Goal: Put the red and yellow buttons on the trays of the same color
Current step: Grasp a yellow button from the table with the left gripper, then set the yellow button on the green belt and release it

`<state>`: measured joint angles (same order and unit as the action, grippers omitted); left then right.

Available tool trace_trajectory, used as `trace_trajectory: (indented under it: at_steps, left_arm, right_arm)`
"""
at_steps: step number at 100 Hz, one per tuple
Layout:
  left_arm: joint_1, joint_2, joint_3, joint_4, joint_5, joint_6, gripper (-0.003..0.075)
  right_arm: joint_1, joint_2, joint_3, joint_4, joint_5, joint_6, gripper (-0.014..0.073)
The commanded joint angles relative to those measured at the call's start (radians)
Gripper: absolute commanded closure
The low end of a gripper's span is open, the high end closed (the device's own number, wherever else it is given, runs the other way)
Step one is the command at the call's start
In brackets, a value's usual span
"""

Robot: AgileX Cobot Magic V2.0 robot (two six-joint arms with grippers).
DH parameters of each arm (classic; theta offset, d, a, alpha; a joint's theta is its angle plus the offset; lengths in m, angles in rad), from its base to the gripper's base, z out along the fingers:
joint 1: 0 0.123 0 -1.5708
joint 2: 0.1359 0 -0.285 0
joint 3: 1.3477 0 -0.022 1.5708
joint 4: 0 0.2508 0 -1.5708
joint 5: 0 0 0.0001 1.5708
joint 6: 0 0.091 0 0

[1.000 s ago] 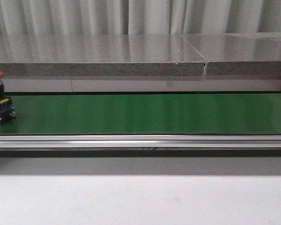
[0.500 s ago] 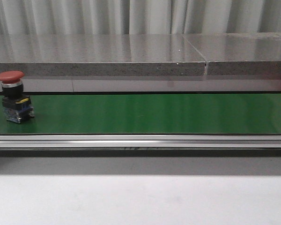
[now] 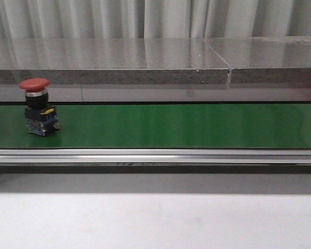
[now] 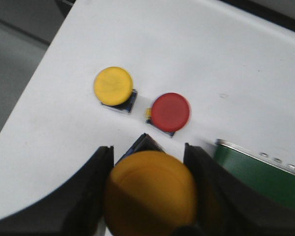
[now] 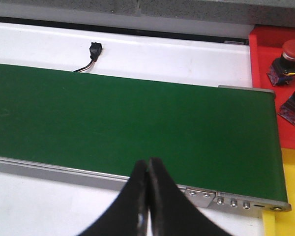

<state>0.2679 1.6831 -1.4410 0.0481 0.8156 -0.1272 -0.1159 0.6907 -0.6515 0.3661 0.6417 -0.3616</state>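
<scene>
A red button (image 3: 39, 106) with a black and blue base stands upright on the green belt (image 3: 171, 124), towards its left end. In the left wrist view my left gripper (image 4: 148, 160) is shut on a yellow button (image 4: 150, 194), its black fingers (image 4: 91, 187) on either side of the cap. Beyond it, a second yellow button (image 4: 113, 86) and a red button (image 4: 170, 112) stand side by side on the white table. My right gripper (image 5: 148, 167) is shut and empty, over the belt's near rail. The red tray (image 5: 270, 93) holds two red buttons (image 5: 287, 55). A yellow tray (image 5: 287, 196) lies beside it.
A grey stone ledge (image 3: 109, 62) runs behind the belt. An aluminium rail (image 3: 155, 155) edges the belt's front. A small black sensor with a cable (image 5: 94, 50) lies on the white surface behind the belt. The belt's roller end (image 4: 258, 167) sits near the left gripper.
The red button has travelled to the right along the belt, from the left edge of the front view to well inside it.
</scene>
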Motion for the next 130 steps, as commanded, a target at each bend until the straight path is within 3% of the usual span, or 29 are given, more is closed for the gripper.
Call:
trace_trajectory:
  at_steps: [1,38,73,95,105,112,125,130]
  left_arm:
    - [-0.056,-0.091,-0.033,-0.006,-0.015,0.013,0.0739]
    - [-0.234,-0.125,0.020,-0.002,0.014,0.015,0.0739]
    - [-0.264,-0.125,0.211,-0.002,-0.078,0.015,0.0739]
    - [-0.264,-0.125,0.242,-0.006,-0.093,0.015,0.0723]
    - [-0.264,-0.125,0.242,-0.006,-0.092,0.015,0.0631]
    - [-0.264,-0.125,0.242,-0.006,-0.092,0.015,0.0517]
    - [-0.264,-0.125,0.242,-0.006,-0.099,0.015,0.0216]
    - [-0.264,-0.125,0.242,-0.009,-0.101,0.015,0.0138]
  right_arm:
    - [0.002,-0.004,-0.027,0.012,-0.060,-0.007,0.0660]
    - [0.002,-0.004,-0.027,0.012,-0.060,-0.007,0.0660]
    - [0.002,-0.004,-0.027,0.012,-0.060,-0.007,0.0660]
    - [0.002,-0.004,-0.027,0.012,-0.060,-0.007,0.0660]
    - [0.002,-0.004,-0.027,0.012,-0.060,-0.007,0.0660]
    - [0.002,-0.004,-0.027,0.012,-0.060,-0.007,0.0660]
    - [0.002,-0.004,-0.027,0.012,-0.060,-0.007,0.0660]
    - [0.002,-0.004,-0.027,0.012,-0.060,-0.007,0.0660]
